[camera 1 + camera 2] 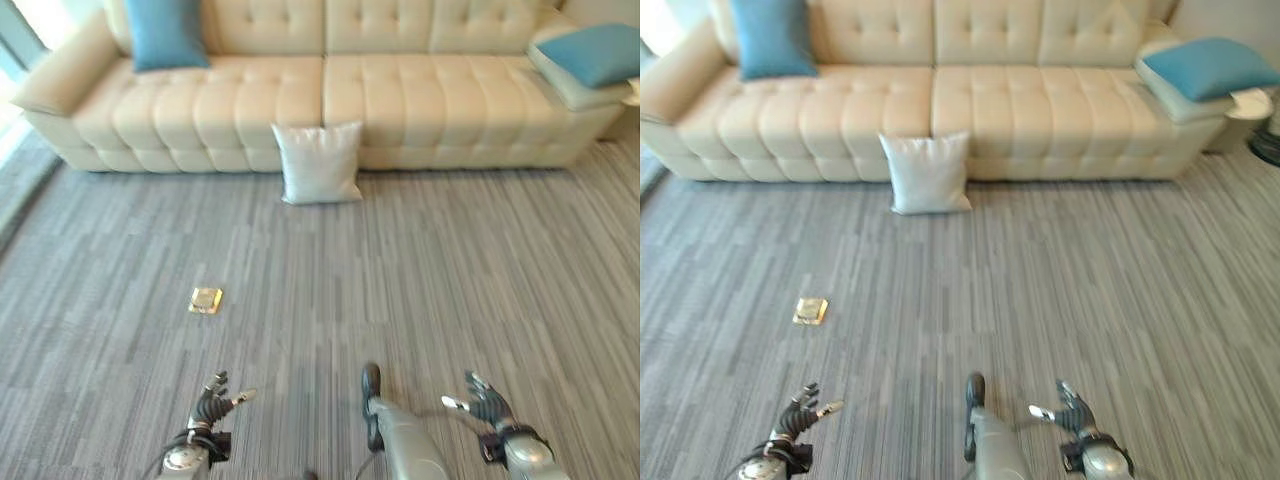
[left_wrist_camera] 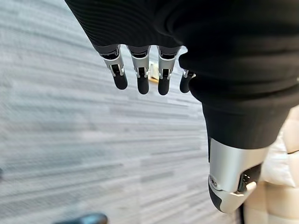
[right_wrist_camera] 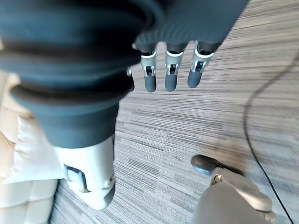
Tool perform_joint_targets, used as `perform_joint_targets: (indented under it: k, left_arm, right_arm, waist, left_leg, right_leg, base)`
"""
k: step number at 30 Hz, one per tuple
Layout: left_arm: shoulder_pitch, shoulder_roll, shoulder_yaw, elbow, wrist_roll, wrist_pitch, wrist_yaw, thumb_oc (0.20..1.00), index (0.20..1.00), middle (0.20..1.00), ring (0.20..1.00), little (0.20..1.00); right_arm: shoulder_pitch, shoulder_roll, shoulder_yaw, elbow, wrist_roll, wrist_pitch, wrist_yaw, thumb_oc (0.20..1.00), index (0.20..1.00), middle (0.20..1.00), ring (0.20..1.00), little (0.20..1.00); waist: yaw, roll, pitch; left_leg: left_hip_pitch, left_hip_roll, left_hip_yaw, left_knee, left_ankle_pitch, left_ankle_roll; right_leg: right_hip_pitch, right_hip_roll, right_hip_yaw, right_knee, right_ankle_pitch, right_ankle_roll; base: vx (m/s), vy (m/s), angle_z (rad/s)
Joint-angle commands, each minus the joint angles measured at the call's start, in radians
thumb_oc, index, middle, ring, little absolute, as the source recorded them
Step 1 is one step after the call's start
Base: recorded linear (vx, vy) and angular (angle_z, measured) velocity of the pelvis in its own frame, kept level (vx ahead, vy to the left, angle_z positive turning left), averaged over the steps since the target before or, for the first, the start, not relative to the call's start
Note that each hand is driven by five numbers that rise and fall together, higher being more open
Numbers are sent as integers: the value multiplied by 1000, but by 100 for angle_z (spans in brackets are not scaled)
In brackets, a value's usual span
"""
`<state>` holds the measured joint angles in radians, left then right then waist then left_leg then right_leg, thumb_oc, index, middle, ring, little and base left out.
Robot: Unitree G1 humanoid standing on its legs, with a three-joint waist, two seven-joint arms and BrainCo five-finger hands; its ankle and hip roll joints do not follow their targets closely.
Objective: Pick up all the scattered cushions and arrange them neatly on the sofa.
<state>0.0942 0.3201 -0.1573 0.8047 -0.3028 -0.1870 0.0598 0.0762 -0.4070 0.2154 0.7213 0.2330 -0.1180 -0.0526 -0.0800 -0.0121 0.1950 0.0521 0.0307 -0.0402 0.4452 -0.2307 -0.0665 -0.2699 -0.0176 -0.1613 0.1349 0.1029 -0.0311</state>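
- Left hand (image 1: 210, 405) hangs low over the grey striped carpet (image 1: 420, 270), fingers loosely spread and holding nothing; from my station its wrist view confirms straight, relaxed fingers (image 2: 142, 79) and a sliver of cream sofa at the edge.
- On the carpet just ahead of that hand lies a small yellowish square object (image 1: 205, 300); I can read no writing on it.
- At the sofa's left end, a blue cushion (image 1: 165, 32) stands upright against the backrest.
- A white cushion (image 1: 318, 163) sits on the floor, leaning against the front of the cream tufted sofa (image 1: 420, 100) near its middle.
- On the sofa's right armrest, a second blue cushion (image 1: 1210, 66) lies flat; the right eye view also shows a pale round surface just beside it.
- Right hand (image 1: 487, 405) hovers over the carpet, open and empty; its wrist view shows relaxed fingers (image 3: 170, 77) and the white cushion's corner against the sofa.
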Motion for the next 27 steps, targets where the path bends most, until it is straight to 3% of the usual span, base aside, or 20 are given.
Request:
perform_joint_targets:
  k: [1, 3, 4, 5, 6, 7, 8, 9, 10, 11, 13, 16, 19, 20, 21, 22, 24, 25, 26, 27]
  left_arm:
    - [-55, 47, -19, -40, -7, -27, -8, 1000, 1000, 1000, 1000, 1000]
    - [-79, 40, -43, -36, -3, -25, -10, 1000, 1000, 1000, 1000, 1000]
    - [-86, 42, -56, -44, 2, -26, -15, 1000, 1000, 1000, 1000, 1000]
    - [-86, 42, -56, -44, 2, -26, -15, 1000, 1000, 1000, 1000, 1000]
    - [-80, 47, -63, -62, 4, -26, -18, 1000, 1000, 1000, 1000, 1000]
    - [-74, 49, -62, -69, 8, -24, -18, 1000, 1000, 1000, 1000, 1000]
    - [-74, 49, -62, -69, 8, -23, -18, 1000, 1000, 1000, 1000, 1000]
    - [-65, 51, -61, -74, 18, -19, -16, 1000, 1000, 1000, 1000, 1000]
    - [-65, 51, -61, -74, 18, -19, -16, 1000, 1000, 1000, 1000, 1000]
    - [-61, 50, -56, -67, 26, -18, -9, 1000, 1000, 1000, 1000, 1000]
    - [-51, 49, -49, -65, 27, -16, -6, 1000, 1000, 1000, 1000, 1000]
    - [-44, 49, -39, -64, 25, -14, -6, 1000, 1000, 1000, 1000, 1000]
    - [-43, 54, -34, -59, 36, -9, -10, 1000, 1000, 1000, 1000, 1000]
    - [-45, 57, -35, -55, 43, -11, -10, 1000, 1000, 1000, 1000, 1000]
    - [-49, 62, -37, -48, 54, -14, -9, 1000, 1000, 1000, 1000, 1000]
    - [-55, 65, -44, -45, 59, -10, -9, 1000, 1000, 1000, 1000, 1000]
    - [-65, 81, -41, -51, 53, -8, -7, 1000, 1000, 1000, 1000, 1000]
    - [-84, 94, -53, -56, 54, -9, 2, 1000, 1000, 1000, 1000, 1000]
    - [-94, 98, -60, -52, 56, -7, 4, 1000, 1000, 1000, 1000, 1000]
    - [-101, 100, -64, -50, 58, -6, 4, 1000, 1000, 1000, 1000, 1000]
  right_arm:
    - [-77, -41, 10, -57, 3, -39, -14, 1000, 1000, 1000, 1000, 1000]
    - [-86, -45, 16, -50, 13, -38, -16, 1000, 1000, 1000, 1000, 1000]
    - [-83, -48, 12, -56, 15, -37, -18, 1000, 1000, 1000, 1000, 1000]
    - [-83, -48, 12, -56, 15, -37, -18, 1000, 1000, 1000, 1000, 1000]
    - [-80, -52, 6, -55, 10, -38, -22, 1000, 1000, 1000, 1000, 1000]
    - [-78, -50, 1, -48, 11, -36, -25, 1000, 1000, 1000, 1000, 1000]
    - [-78, -50, 1, -48, 11, -36, -25, 1000, 1000, 1000, 1000, 1000]
    - [-76, -45, -5, -31, 11, -35, -32, 1000, 1000, 1000, 1000, 1000]
    - [-75, -45, -5, -31, 11, -36, -32, 1000, 1000, 1000, 1000, 1000]
    - [-71, -39, -14, -20, 7, -35, -41, 1000, 1000, 1000, 1000, 1000]
    - [-61, -30, -22, -14, 4, -31, -40, 1000, 1000, 1000, 1000, 1000]
    - [-54, -25, -26, -6, -4, -27, -39, 1000, 1000, 1000, 1000, 1000]
    - [-41, -17, -36, -8, -18, -19, -27, 1000, 1000, 1000, 1000, 1000]
    - [-41, -11, -35, -5, -20, -20, -23, 1000, 1000, 1000, 1000, 1000]
    - [-41, -2, -33, 3, -18, -20, -21, 1000, 1000, 1000, 1000, 1000]
    - [-40, 12, -31, 3, -15, -20, -16, 1000, 1000, 1000, 1000, 1000]
    - [-55, 29, -10, 1, -16, -19, -9, 1000, 1000, 1000, 1000, 1000]
    - [-82, 41, 10, -9, -18, -24, -19, 1000, 1000, 1000, 1000, 1000]
    - [-96, 48, 16, -15, -18, -24, -20, 1000, 1000, 1000, 1000, 1000]
    - [-99, 49, 19, -27, -16, -25, -20, 1000, 1000, 1000, 1000, 1000]
  waist:
    - [-4, -13, 11]
    - [10, -27, 26]
    - [24, -43, 32]
    - [23, -45, 30]
    - [40, -49, 36]
    - [49, -49, 38]
    - [49, -51, 36]
    - [64, -35, 31]
    - [63, -37, 32]
    - [75, -30, 29]
    - [85, -28, 19]
    - [95, -29, 7]
    - [104, -34, -18]
    - [105, -41, -25]
    - [109, -58, -35]
    - [109, -75, -41]
    - [116, -99, -34]
    - [115, -90, -12]
    - [112, -83, -4]
    - [101, -73, 2]
  left_leg:
    - [16, 29, 73, 73, 312, -25]
    - [-74, 49, 129, 147, 259, 5]
    - [-155, 60, 179, 102, 209, 23]
    - [-156, 57, 180, 99, 212, 24]
    - [-234, 58, 209, -6, 190, 25]
    - [-262, 67, 224, -92, 199, 20]
    - [-262, 65, 225, -98, 204, 21]
    - [-292, 78, 231, -255, 274, -1]
    - [-284, 74, 231, -264, 279, -2]
    - [-322, 85, 235, -367, 321, -16]
    - [-350, 94, 226, -449, 347, -23]
    - [-380, 103, 227, -490, 373, -28]
    - [-381, 104, 256, -453, 395, -18]
    - [-397, 93, 249, -410, 416, -12]
    - [-418, 78, 249, -350, 414, -8]
    - [-405, 59, 253, -318, 386, 8]
    - [-370, 39, 269, -283, 319, 45]
    - [-303, 33, 279, -286, 266, 79]
    - [-253, 29, 285, -301, 245, 87]
    - [-206, 26, 281, -322, 234, 89]
  right_leg:
    - [78, 3, 45, -25, -94, 62]
    - [135, 1, 64, -23, -129, 48]
    - [195, -13, 69, -38, -150, 53]
    - [193, -15, 69, -39, -149, 53]
    - [247, -22, 68, -51, -177, 63]
    - [275, -22, 69, -57, -194, 68]
    - [273, -24, 69, -58, -193, 68]
    - [321, -5, 70, -67, -218, 75]
    - [325, -8, 69, -68, -219, 75]
    - [373, 1, 78, -73, -246, 82]
    - [422, -1, 100, -73, -272, 91]
    - [469, -8, 124, -69, -297, 99]
    - [520, -30, 156, -50, -311, 115]
    - [525, -44, 160, -26, -288, 124]
    - [522, -67, 164, 9, -228, 144]
    - [508, -92, 165, 56, -168, 162]
    - [433, -133, 170, 238, 19, 186]
    - [344, -163, 137, 375, 88, 182]
    - [302, -182, 109, 414, 103, 179]
    - [262, -176, 84, 423, 69, 163]
  base:
    - [246, -125, -37]
    - [455, -170, -48]
    - [422, -117, -21]
    - [556, -52, 5]
    - [401, 31, 5]
    - [402, 31, 7]
    - [446, 66, -25]
    - [319, 46, -19]
    - [617, 118, -22]
    - [307, 69, -21]
    - [507, 161, -8]
    - [500, 214, -7]
    - [580, 301, -23]
    - [576, 328, -28]
    - [563, 332, -34]
    - [523, 345, -25]
    - [495, 382, -5]
    - [527, 427, 6]
    - [543, 409, 3]
    - [519, 289, 13]
